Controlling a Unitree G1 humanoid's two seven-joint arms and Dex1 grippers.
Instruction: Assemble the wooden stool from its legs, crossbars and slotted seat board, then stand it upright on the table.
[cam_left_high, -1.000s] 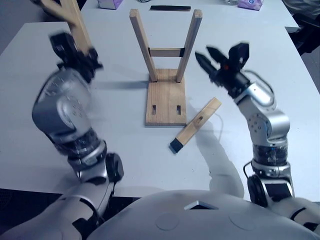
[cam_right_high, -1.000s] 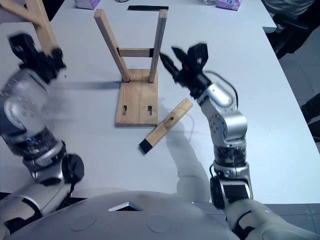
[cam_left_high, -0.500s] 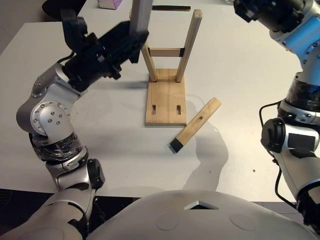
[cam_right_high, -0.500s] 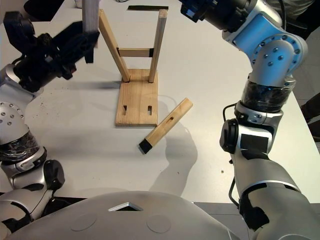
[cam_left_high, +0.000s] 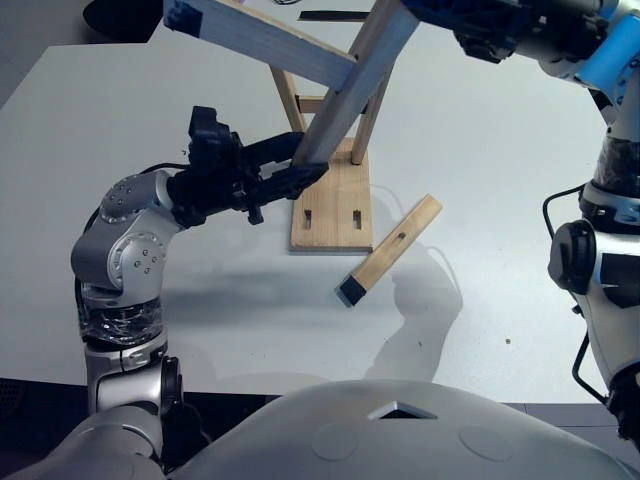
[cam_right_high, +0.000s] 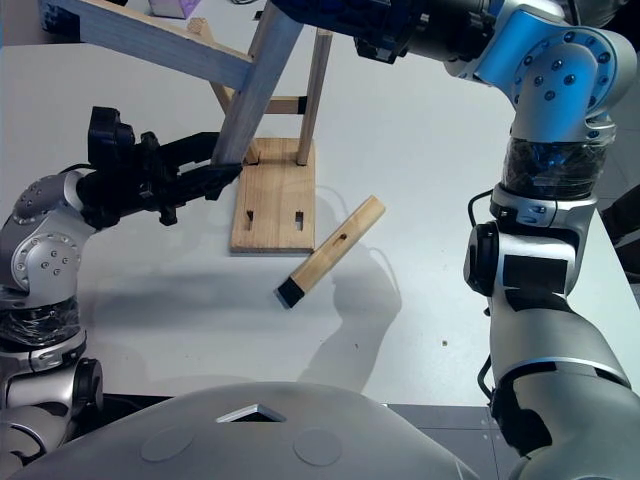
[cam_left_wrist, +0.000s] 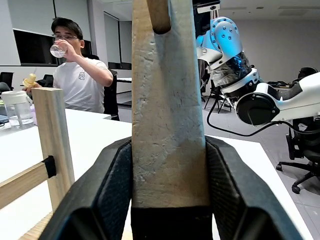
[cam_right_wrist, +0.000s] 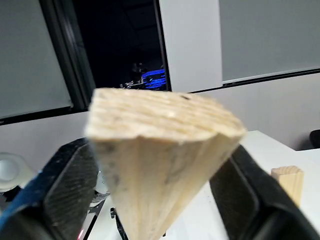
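A: Surface: white bench in an office room, a wheeled chair behind; first item?

B: Item: left tool; black fingers clenched on the lower end of a slanted wooden leg, one finger on each side; that end sits over the far part of the seat board, just beside the foot of the frame standing there; whether it touches the board cannot be told.

A: Other end of that leg?

B: Item: right tool, high over the far side of the bench; grasping the leg's upper end, pads pressed to both flanks; the leg runs aslant from one tool to the other.

A: Anything attached to it?

B: One long wooden bar; it meets the leg near the upper part and reaches out toward the robot's left; dark cap on its free end; the whole piece is raised off the bench.

A: Items lying on the bench?

B: The seat board, flat at mid-bench; two upright legs standing at its far end, joined by a short crossbar; two open slots toward its near end. Also a loose leg; flat and aslant, just right of the board; dark cap on its near end; apart from both tools.
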